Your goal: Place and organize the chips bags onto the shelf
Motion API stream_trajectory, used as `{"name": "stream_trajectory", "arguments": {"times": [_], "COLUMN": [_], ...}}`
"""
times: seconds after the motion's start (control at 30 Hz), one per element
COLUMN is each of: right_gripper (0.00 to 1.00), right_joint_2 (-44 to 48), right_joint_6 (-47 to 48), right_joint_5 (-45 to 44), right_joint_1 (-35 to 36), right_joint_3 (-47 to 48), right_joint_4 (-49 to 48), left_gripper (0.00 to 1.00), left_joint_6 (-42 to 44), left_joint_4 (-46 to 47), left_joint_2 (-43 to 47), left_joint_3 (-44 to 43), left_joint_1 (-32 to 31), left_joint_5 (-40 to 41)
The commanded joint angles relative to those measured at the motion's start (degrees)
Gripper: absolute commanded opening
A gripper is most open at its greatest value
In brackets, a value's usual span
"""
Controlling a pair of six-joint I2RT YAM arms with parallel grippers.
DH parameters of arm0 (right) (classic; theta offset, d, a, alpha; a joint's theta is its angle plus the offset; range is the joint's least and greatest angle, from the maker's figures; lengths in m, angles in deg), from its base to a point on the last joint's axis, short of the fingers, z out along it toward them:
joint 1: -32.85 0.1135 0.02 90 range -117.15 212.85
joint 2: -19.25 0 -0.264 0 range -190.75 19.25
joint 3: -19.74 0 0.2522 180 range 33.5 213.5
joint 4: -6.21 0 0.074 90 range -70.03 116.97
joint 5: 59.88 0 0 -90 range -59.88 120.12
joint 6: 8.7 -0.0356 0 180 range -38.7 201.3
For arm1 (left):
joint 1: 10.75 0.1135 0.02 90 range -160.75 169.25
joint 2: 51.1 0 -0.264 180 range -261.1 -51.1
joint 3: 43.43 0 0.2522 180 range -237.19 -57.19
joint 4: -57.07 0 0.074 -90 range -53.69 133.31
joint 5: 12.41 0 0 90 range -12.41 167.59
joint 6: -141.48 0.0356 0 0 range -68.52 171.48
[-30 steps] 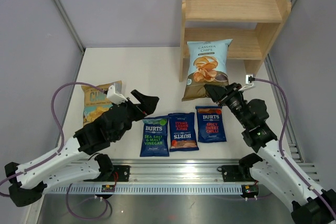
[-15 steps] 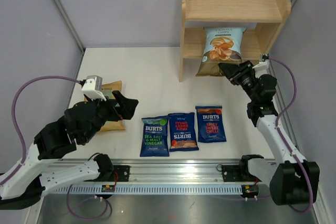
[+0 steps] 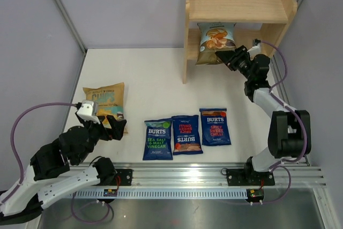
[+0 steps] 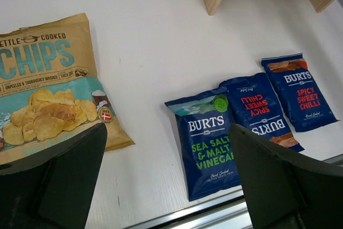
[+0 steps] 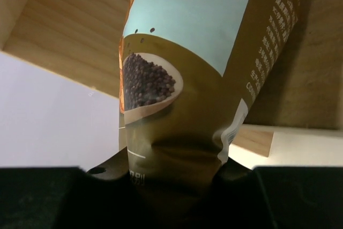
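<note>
Shelf [image 3: 186, 52]: light unfinished wood, two tiers, solid side panels, standing at the far right of the table. Light-blue-and-olive bag [image 3: 215, 38]: upright in the lower tier's opening, toward the left panel, its crumpled olive bottom end pinched by the right gripper [image 3: 222, 56]. Tan-and-teal "CHIPS" bag [image 3: 107, 100]: flat, face up, at the left of the table. Three dark-blue "BURTS" bags: flat in a row near the front edge, just beside one another; sea salt and malt vinegar bag [image 3: 158, 139] left, inverted chilli bag [image 3: 186, 134] centre, spicy sweet chilli bag [image 3: 215, 126] right
</note>
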Motion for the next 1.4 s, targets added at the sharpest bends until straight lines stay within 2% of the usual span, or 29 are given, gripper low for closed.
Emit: {"name": "stream_trajectory", "arguments": {"times": [0.0,0.13,0.27,0.47,0.6,0.8,0.9,1.03,1.07,1.17,1.37], "right_gripper": [0.27,0.25,0.25,0.24,0.28,0.29,0.34,0.45,0.54,0.62,0.68], "right_joint_2": [-3.10,-9.08,-10.58,-13.22,-13.40,-14.54,-14.19,-12.79,-12.35,-11.30,-8.48], "right_joint_6": [-2.37,-5.80,-3.35,-5.01,-4.66,-4.13,-3.35,-0.62,-0.36,0.61,1.84], "right_joint_5": [2.53,4.38,1.93,0.52,-0.80,0.78,1.57,1.83,1.66,1.57,-0.62], "right_joint_1": [-0.22,0.83,4.51,6.89,7.60,8.22,8.22,8.13,8.13,8.21,7.25], "right_joint_3": [6.48,8.52,8.78,8.70,8.96,12.03,12.91,13.09,13.00,12.74,12.04], "right_joint_4": [-9.36,-12.00,-10.43,-12.00,-11.21,-7.88,-6.21,-1.02,-0.15,2.41,7.24], "left_gripper": [0.99,0.99,0.99,0.99,0.99,0.99,0.99,0.99,0.99,0.99,0.99], "left_joint_6": [1.74,1.48,1.21,1.12,1.21,1.30,1.13,1.21,1.21,1.13,0.95], "left_joint_4": [5.76,6.03,5.68,5.41,5.50,5.50,5.33,5.33,5.33,5.24,5.24], "left_joint_2": [4.42,6.71,6.19,5.13,5.31,5.57,5.57,5.83,5.75,6.01,6.45], "left_joint_3": [0.61,1.31,1.14,1.23,1.31,1.31,1.31,1.32,1.31,1.40,1.40], "left_joint_1": [0.06,0.14,0.05,0.14,0.14,0.14,0.05,0.05,0.05,0.05,0.06], "left_joint_5": [2.89,2.71,2.97,2.88,2.97,3.06,3.32,3.41,3.41,3.50,3.85]}}
